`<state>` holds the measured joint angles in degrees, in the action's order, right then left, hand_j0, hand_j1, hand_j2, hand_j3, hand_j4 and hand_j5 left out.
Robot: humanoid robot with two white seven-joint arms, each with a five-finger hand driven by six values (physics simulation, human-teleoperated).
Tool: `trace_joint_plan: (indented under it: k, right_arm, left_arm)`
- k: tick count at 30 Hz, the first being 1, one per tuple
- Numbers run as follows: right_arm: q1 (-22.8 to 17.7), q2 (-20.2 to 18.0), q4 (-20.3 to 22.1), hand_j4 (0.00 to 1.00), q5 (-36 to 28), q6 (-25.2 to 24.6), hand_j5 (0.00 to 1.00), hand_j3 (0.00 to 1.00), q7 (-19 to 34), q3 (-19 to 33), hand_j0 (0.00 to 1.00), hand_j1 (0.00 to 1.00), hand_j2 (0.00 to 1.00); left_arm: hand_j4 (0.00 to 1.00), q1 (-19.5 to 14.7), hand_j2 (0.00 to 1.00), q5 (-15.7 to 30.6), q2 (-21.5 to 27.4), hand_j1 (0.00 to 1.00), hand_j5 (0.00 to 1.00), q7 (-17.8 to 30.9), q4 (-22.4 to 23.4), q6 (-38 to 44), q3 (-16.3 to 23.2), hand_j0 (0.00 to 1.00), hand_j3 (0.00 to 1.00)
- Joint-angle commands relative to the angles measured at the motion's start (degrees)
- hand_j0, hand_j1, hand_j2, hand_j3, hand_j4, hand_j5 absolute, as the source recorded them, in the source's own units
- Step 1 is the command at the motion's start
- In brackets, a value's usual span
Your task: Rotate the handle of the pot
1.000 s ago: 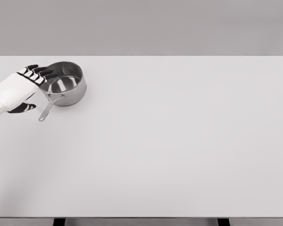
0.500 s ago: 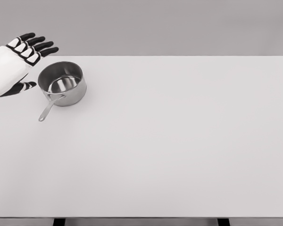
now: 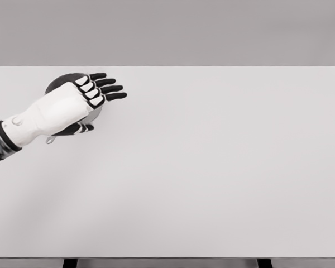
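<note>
A steel pot (image 3: 60, 82) stands on the white table (image 3: 212, 167) at the far left, mostly hidden behind my left hand (image 3: 95, 103). Only the pot's back rim and the tip of its handle (image 3: 49, 140) show, the handle pointing toward the front left. My left hand is stretched flat over the pot, black fingers (image 3: 109, 88) extended to the right past its rim, thumb (image 3: 81, 128) below. It is open and holds nothing. I cannot tell whether it touches the pot. The right arm is out of view.
The table's far edge runs just behind the pot. Two dark table legs (image 3: 70, 263) show at the bottom edge.
My left hand rose up and away to the left of the pot, then swung right and forward over it, now covering most of it. The pot has not visibly moved.
</note>
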<state>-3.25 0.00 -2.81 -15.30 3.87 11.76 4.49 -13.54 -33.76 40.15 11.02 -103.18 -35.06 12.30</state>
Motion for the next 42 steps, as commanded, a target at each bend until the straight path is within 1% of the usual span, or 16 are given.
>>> trace_joint_plan:
  k: [1,2,4,5,10,13,14,16,18,20,25,28,32,42]
  right_arm:
    - [0.0,0.0,0.0,1.0,0.0,0.0,1.0,1.0,0.0,0.0,1.0,1.0,1.0]
    - [0.0,0.0,0.0,1.0,0.0,0.0,1.0,1.0,0.0,0.0,1.0,1.0,1.0]
    - [0.0,0.0,0.0,1.0,0.0,0.0,1.0,1.0,0.0,0.0,1.0,1.0,1.0]
    - [0.0,0.0,0.0,1.0,0.0,0.0,1.0,1.0,0.0,0.0,1.0,1.0,1.0]
    - [0.0,0.0,0.0,1.0,0.0,0.0,1.0,1.0,0.0,0.0,1.0,1.0,1.0]
    - [0.0,0.0,0.0,1.0,0.0,0.0,1.0,1.0,0.0,0.0,1.0,1.0,1.0]
    - [0.0,0.0,0.0,1.0,0.0,0.0,1.0,1.0,0.0,0.0,1.0,1.0,1.0]
    - [0.0,0.0,0.0,1.0,0.0,0.0,1.0,1.0,0.0,0.0,1.0,1.0,1.0]
    - [0.0,0.0,0.0,1.0,0.0,0.0,1.0,1.0,0.0,0.0,1.0,1.0,1.0]
    - [0.0,0.0,0.0,1.0,0.0,0.0,1.0,1.0,0.0,0.0,1.0,1.0,1.0]
    - [0.0,0.0,0.0,1.0,0.0,0.1,1.0,1.0,0.0,0.0,1.0,1.0,1.0]
    - [0.0,0.0,0.0,1.0,0.0,0.0,1.0,1.0,0.0,0.0,1.0,1.0,1.0]
    - [0.0,0.0,0.0,1.0,0.0,0.0,1.0,1.0,0.0,0.0,1.0,1.0,1.0]
    - [0.0,0.0,0.0,1.0,0.0,0.0,1.0,1.0,0.0,0.0,1.0,1.0,1.0]
  left_arm:
    - [1.0,0.0,1.0,0.1,0.5,1.0,1.0,-0.1,0.1,0.1,1.0,1.0,1.0]
    - [1.0,0.0,1.0,-0.1,0.8,1.0,1.0,-0.1,0.3,0.1,1.7,1.0,1.0]
    - [1.0,-0.3,1.0,0.4,4.4,1.0,1.0,0.0,0.2,0.1,5.1,1.0,1.0]
    - [1.0,-0.4,1.0,0.4,4.8,1.0,1.0,0.0,0.0,0.1,5.4,1.0,1.0]
    - [1.0,-0.7,1.0,0.3,5.0,1.0,1.0,0.0,0.4,0.1,5.6,1.0,1.0]
    - [1.0,-1.9,1.0,0.3,5.7,1.0,1.0,0.3,0.5,0.1,8.1,1.0,1.0]
    - [1.0,-2.5,1.0,0.3,5.7,1.0,1.0,0.3,0.9,0.1,8.8,1.0,1.0]
    - [1.0,-2.6,1.0,0.3,5.7,1.0,1.0,0.4,2.0,0.1,9.0,1.0,1.0]
    - [1.0,-4.0,1.0,0.3,5.7,1.0,1.0,0.4,4.1,0.1,9.4,1.0,1.0]
    - [1.0,-5.3,1.0,0.4,5.7,1.0,1.0,0.4,5.1,0.1,10.6,1.0,1.0]
    - [1.0,-5.9,1.0,0.4,5.7,1.0,1.0,0.4,6.7,0.1,10.7,1.0,1.0]
    - [1.0,-6.3,1.0,0.4,5.6,1.0,1.0,0.4,8.6,0.1,10.8,1.0,1.0]
    - [1.0,-7.9,1.0,0.4,5.5,1.0,1.0,0.4,10.8,0.1,12.4,1.0,1.0]
    - [1.0,-8.3,1.0,-0.7,5.0,1.0,1.0,0.4,15.3,0.1,12.4,1.0,1.0]
